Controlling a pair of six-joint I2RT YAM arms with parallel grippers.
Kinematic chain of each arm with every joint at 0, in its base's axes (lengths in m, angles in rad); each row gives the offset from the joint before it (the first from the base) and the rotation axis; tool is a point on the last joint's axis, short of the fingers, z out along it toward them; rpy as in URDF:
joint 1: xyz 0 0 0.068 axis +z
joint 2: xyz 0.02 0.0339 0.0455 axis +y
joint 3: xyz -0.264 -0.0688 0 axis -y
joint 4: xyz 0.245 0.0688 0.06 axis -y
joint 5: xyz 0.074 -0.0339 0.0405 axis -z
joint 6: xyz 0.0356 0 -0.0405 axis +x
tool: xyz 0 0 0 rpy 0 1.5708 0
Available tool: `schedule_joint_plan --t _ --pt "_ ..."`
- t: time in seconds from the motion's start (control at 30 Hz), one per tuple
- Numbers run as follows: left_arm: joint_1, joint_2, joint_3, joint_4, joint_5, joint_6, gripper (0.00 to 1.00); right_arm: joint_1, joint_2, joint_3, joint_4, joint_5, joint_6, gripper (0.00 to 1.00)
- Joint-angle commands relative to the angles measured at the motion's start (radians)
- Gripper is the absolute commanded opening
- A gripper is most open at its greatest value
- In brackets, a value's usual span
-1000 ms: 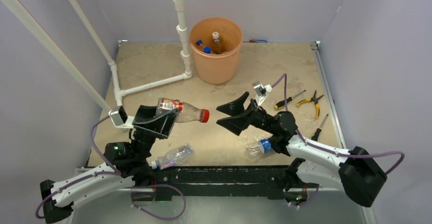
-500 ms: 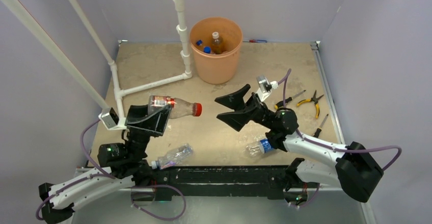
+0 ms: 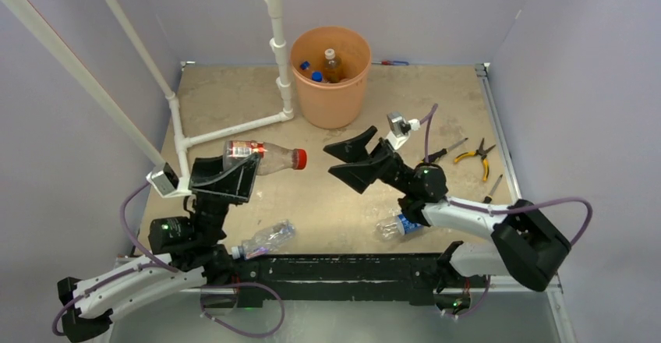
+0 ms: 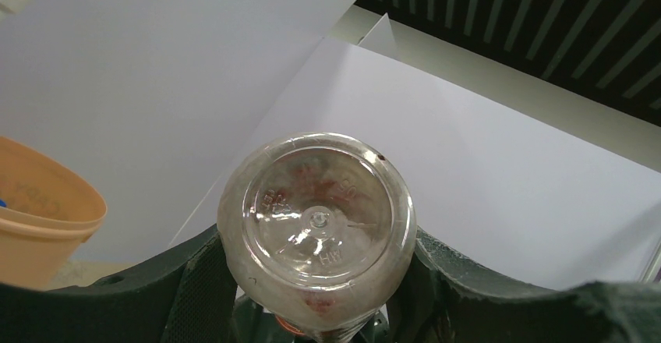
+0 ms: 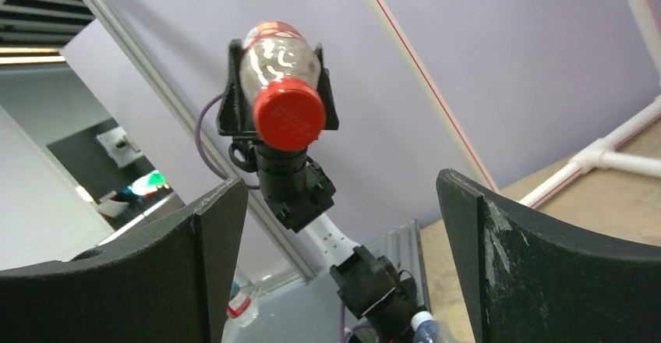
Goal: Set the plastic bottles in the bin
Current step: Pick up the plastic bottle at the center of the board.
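**Left gripper (image 3: pixel 234 173) holds a red-capped bottle (image 3: pixel 269 158) in the air, cap towards the open right gripper (image 3: pixel 329 160).**

The left jaws pinch the bottle around its labelled body, and it lies roughly level above the table (image 3: pixel 343 203) with its red cap pointing right. The left wrist view shows the bottle's clear base wedged between the two black fingers (image 4: pixel 195 288). The right jaws are spread wide with nothing between them, close to the cap but apart from it. The orange bin (image 3: pixel 331 97) stands at the far middle of the table, just right of the white pipe frame (image 3: pixel 234 130). It holds an amber bottle with a white cap (image 3: pixel 332 62) and two blue-capped ones (image 3: pixel 311 71). Two more bottles lie at the near edge. A clear one (image 3: pixel 265 239) is on the left, and a blue-labelled one (image 3: pixel 394 224) lies partly under the right arm. Pliers (image 3: pixel 475 156) and screwdrivers (image 3: pixel 436 154) lie on the right.
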Motion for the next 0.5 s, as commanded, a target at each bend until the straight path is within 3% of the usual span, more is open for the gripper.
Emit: schedule_joint_plan --t 0.0,0.13,0.47 --pt "-0.002 0.064 0.036 0.135 0.008 0.026 0.38 0.0 0.11 0.073 0.363 0.031 0.171 0.94" --pt "-0.002 0.099 0.031 0.171 0.009 0.021 0.39 0.003 0.195 0.13 0.461 0.015 0.259 0.94" --pt "-0.002 0.096 0.016 0.169 -0.006 0.03 0.38 0.009 0.253 0.179 0.482 -0.079 0.289 0.93"
